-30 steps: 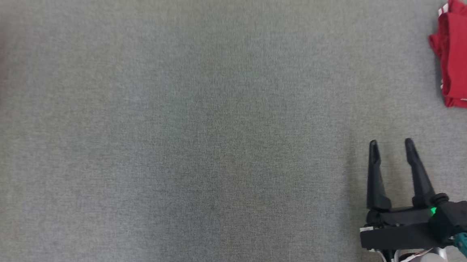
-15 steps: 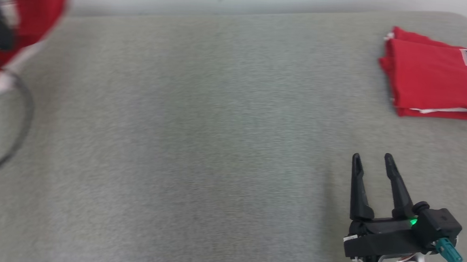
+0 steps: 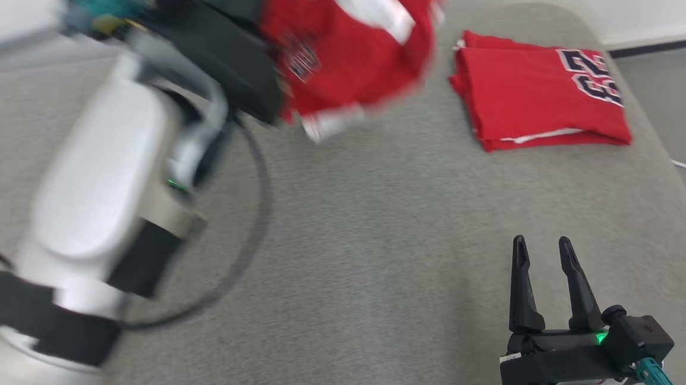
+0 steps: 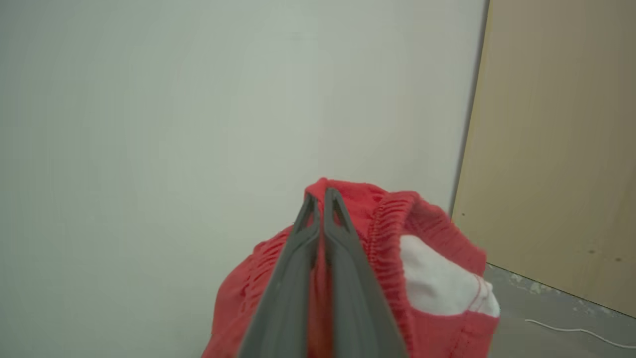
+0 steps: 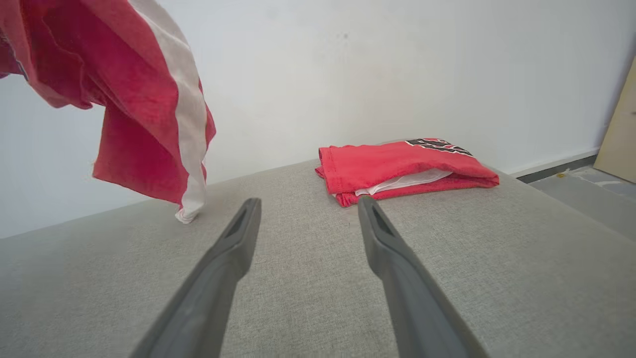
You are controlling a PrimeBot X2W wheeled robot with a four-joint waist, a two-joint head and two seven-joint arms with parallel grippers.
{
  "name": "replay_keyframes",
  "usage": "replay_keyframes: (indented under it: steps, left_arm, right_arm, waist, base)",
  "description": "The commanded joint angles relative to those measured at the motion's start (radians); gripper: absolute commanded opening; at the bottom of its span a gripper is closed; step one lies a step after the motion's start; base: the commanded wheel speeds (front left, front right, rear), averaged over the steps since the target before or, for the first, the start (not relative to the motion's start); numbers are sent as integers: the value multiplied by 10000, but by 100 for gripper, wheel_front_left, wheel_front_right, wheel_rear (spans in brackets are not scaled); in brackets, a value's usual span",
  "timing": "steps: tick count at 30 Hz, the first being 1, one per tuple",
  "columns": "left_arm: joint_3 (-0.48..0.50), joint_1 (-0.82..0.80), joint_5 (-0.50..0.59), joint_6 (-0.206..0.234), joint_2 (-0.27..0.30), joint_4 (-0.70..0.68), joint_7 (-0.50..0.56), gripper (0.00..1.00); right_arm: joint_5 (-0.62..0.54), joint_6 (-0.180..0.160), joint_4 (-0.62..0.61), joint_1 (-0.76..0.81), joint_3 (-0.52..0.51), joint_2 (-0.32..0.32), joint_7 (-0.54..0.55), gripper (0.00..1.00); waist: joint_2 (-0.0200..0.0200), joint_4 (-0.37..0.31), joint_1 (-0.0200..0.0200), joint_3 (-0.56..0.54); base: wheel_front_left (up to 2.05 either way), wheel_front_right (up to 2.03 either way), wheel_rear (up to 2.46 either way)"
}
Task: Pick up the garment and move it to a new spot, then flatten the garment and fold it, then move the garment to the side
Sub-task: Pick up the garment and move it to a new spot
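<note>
Up at the far left of the grey padded surface (image 3: 375,248), my left gripper (image 4: 320,196) has its two fingers pressed together on a gathered, ribbed edge of the garment (image 4: 387,219), pinching red cloth between them. From that pinch the garment hangs in the air, red with a broad white stripe running down it. The right wrist view shows its lowest corner just above or just touching the surface; I cannot tell which. In the head view the garment and my left forearm (image 3: 99,183) are blurred, and a black cable (image 3: 261,211) loops beside the arm.

My right gripper (image 3: 542,243) sits low at the near right, well apart from the garment. Its fingers are spread wide, hold nothing, and point across the surface. Beyond its fingertips, at the far right of the surface, lies a folded red shirt (image 3: 533,97) with dark numbers on top and a white edge showing between its layers. It lies near the hanging garment but apart from it. A white wall (image 4: 149,99) stands behind, a tan wooden panel (image 4: 556,149) stands beside it, and a thin white cord (image 4: 571,329) lies on the floor below the panel.
</note>
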Motion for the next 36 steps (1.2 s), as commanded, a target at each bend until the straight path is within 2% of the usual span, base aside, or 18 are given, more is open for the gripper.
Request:
replay_keyframes:
  steps: [1, 5, 9, 15, 26, 27, 31, 36]
  left_arm:
    - [-148, 325, -136, 66, -247, -73, -89, 0]
    - [-454, 1023, -222, 205, -662, -8, -315, 0]
    - [-450, 1714, -327, 347, -758, 147, -549, 0]
    - [-415, 3153, -412, 605, -502, 649, -1151, 0]
    - [-297, 5447, -730, 712, -74, 1653, -2073, 0]
    - [-357, 5593, -652, 711, -63, 1696, -2261, 100]
    - [-392, 5697, -523, 607, -121, 1431, -2744, 100]
    - [-231, 5836, -183, 713, -11, 759, -3089, 100]
  right_arm:
    - [80, -26, -35, 97, -1, 68, -42, 100]
    - [117, -26, -37, 78, -7, 75, -43, 100]
    - [152, -26, -34, 31, -40, 78, -43, 100]
    - [171, -26, 49, -88, -60, 76, -43, 100]
    - [-1, -27, 204, -96, 33, 76, -42, 100]
    - [-14, -27, 226, -40, 20, 75, -44, 100]
    - [-101, -27, 241, 61, -30, 74, -42, 100]
    - [-114, -27, 251, 259, -99, 6, -44, 100]
  waist:
    - [0, -334, 1, 30]
    - [0, -398, 1, 125]
    - [0, -376, 1, 204]
    - [0, -112, 1, 346]
    - [0, 291, 1, 119]
    - [0, 389, 1, 40]
    - [0, 621, 1, -235]
    - [0, 1007, 1, -709]
  base:
    - [0, 0, 0]
    - [0, 0, 0]
    - [0, 0, 0]
    - [0, 0, 0]
    - [0, 0, 0]
    - [0, 0, 0]
    - [0, 0, 0]
    - [0, 0, 0]
